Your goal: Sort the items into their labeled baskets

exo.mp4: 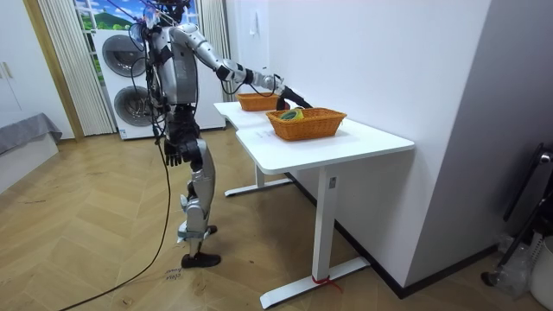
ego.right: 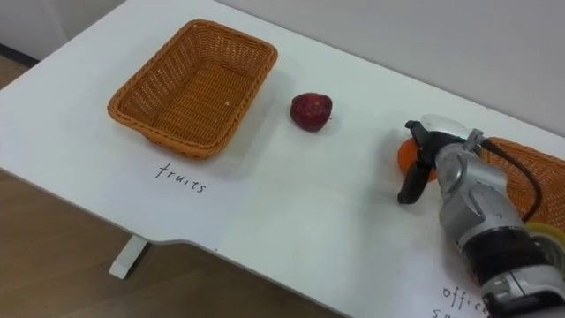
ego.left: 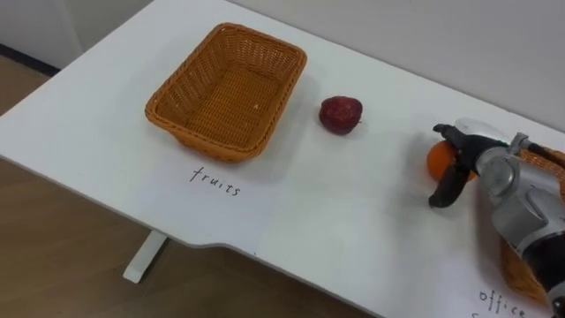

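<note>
An orange (ego.left: 438, 162) lies on the white table (ego.left: 353, 212) just left of the office basket (ego.right: 519, 155). My right hand (ego.left: 484, 164) reaches it from the right, with dark fingers (ego.left: 450, 132) over its top and the thumb (ego.left: 446, 187) down its near side, still open round it. A dark red apple (ego.left: 340, 115) lies alone between the orange and the empty wicker fruit basket (ego.left: 225, 88) at the left. In the room view my left hand (exo.mp4: 173, 155) hangs at my side, and I stand at the table's long edge with the right arm stretched out.
Handwritten labels on the table mark the fruit basket (ego.left: 216, 182) and the office basket (ego.left: 499, 301). The table's front edge runs close below both. In the room view, the office basket (exo.mp4: 304, 123) holds something yellow-green, and washing machines (exo.mp4: 128, 73) stand behind me.
</note>
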Robot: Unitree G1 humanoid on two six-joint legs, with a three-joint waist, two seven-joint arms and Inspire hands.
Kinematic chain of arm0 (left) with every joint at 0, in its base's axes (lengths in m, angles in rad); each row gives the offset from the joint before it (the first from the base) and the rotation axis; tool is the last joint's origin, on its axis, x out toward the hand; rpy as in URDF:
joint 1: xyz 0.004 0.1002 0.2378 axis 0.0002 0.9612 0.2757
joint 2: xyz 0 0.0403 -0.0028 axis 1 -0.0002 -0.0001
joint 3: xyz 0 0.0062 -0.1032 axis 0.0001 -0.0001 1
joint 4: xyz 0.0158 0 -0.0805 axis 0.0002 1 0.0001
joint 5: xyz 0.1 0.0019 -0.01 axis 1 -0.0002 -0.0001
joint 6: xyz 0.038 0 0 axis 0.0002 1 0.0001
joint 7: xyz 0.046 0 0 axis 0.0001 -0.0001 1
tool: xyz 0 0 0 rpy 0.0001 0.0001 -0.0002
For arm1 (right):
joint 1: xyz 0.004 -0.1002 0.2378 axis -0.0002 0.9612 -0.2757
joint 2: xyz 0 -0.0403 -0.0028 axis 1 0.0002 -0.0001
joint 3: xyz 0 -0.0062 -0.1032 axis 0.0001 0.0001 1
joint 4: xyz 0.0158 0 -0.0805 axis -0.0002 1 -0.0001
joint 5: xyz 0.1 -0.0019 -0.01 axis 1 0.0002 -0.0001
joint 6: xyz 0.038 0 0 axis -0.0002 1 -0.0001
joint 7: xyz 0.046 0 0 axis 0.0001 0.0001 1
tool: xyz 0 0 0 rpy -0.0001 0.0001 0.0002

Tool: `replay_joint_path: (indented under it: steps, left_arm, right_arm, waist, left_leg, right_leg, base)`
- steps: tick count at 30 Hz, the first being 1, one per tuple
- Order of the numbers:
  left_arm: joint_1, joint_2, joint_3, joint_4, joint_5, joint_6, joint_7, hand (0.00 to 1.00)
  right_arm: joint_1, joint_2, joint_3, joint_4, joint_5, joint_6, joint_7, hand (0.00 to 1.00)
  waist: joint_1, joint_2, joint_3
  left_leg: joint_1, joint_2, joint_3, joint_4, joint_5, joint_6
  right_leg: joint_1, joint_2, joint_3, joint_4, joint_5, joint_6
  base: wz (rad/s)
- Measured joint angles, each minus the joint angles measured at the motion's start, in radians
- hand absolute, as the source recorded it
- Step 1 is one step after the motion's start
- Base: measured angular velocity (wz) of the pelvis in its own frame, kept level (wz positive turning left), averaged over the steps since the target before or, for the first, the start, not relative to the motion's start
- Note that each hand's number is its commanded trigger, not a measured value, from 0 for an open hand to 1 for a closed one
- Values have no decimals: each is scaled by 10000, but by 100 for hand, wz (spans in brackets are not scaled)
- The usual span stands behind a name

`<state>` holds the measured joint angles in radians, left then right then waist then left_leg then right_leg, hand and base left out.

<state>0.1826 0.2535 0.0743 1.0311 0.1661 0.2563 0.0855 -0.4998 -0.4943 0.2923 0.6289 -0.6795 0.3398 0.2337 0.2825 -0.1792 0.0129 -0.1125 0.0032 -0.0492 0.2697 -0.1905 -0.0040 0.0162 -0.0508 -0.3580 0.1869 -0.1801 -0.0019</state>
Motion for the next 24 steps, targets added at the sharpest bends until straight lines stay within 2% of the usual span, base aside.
replay_joint_path:
  steps: [5,16,24]
  left_arm:
    - [1,5,-1,-151,33,55,-16,0]
    - [-40,9,-1,-162,33,45,-10,0]
    - [-52,10,1,-179,23,23,2,0]
  right_arm:
    - [-59,0,-1,140,81,-10,-464,0]
    - [-319,-1,-3,665,542,-148,-651,0]
    - [-319,-4,-3,709,847,-203,-763,0]
  waist:
    - [29,70,5]
    - [15,106,30]
    - [-5,61,-1]
  left_leg:
    - [-151,-1,-31,52,17,-6]
    - [-160,0,-30,48,19,-4]
    - [-158,1,-28,48,19,-3]
  right_leg:
    - [-130,8,-19,13,47,-19]
    - [-133,7,-18,12,55,-16]
    - [-135,7,-18,12,55,-16]
  base:
    - [1]
    - [0]
    - [0]
